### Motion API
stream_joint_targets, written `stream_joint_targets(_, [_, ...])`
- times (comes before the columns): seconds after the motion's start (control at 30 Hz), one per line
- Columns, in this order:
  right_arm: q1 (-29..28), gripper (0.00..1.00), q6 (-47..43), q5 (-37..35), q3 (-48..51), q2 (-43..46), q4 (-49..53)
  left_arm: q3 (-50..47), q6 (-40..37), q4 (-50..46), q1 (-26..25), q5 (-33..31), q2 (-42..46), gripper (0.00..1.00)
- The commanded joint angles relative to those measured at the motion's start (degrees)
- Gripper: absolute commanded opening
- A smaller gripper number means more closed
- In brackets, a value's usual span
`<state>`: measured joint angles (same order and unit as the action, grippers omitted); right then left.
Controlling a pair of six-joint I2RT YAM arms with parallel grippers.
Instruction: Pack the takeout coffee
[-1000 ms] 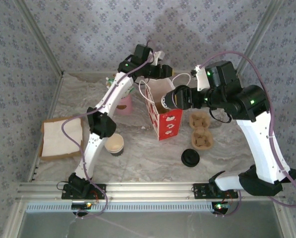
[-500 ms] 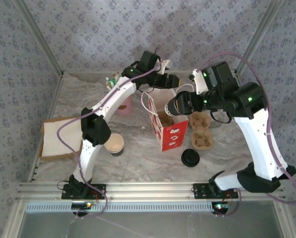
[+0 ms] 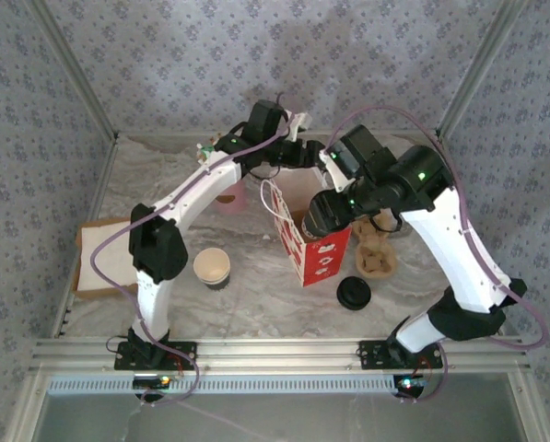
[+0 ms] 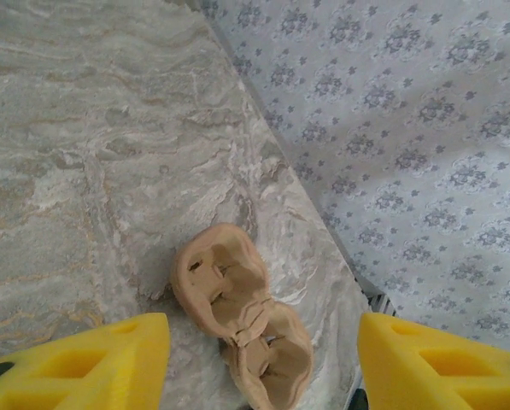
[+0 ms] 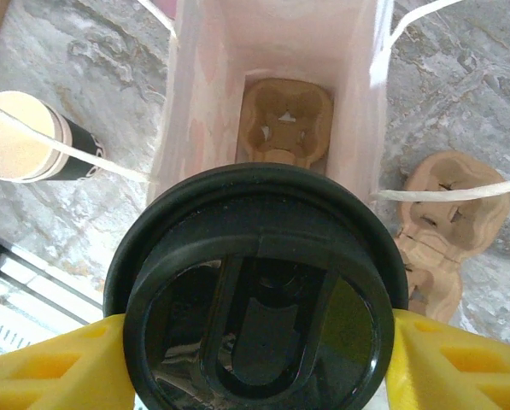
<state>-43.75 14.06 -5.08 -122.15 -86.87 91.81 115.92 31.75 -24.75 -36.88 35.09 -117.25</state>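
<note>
Marbled grey tabletop [image 3: 256,285], floral-papered walls [image 3: 164,55]; left pincer [image 4: 263,329] spread, empty; right pincer [image 5: 255,329] clamping black-lidded cup [image 5: 259,256].

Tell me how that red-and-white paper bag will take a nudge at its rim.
The red-and-white paper bag stands tall and narrow, so it probably tips easily. Its thin walls likely flex. The brown pulp cup carrier seen inside adds little weight, so it may slide.

We're seeing a glossy blk plastic lid [image 5: 259,316], catching reflections. The bag [image 5: 272,51] is showing thin matt paper inside; the carrier [image 4: 237,316] is looking like rough, matt moulded pulp. The table [image 4: 84,128] is reading as smooth marble-look stone. The cup [image 5: 20,137] is looking like matt paper, left fingers [image 4: 84,363] smooth yellow plastic.
</note>
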Motion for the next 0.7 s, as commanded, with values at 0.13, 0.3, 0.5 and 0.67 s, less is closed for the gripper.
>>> stream_joint_targets(0.13, [-1.0,0.69,-1.0,-3.9,-3.3,-3.7,5.2,0.9,1.0,2.4,1.9,-0.7,4.8,0.66])
stream_joint_targets(0.3, [-1.1,0.69,-3.0,-4.5,-4.3,-5.9,6.2,2.9,0.7,0.2,3.2,-2.4,6.9,0.80])
stream_joint_targets(0.5, [-1.6,0.69,-3.1,-5.1,-4.3,-7.7,6.9,3.8,-0.3,-2.4,3.9,-5.4,10.3,0.99])
stream_joint_targets(0.67, [-1.7,0.69,-3.0,-4.9,-3.1,-8.1,7.2,-1.8,0.5,-1.5,4.7,-9.0,15.6,0.99])
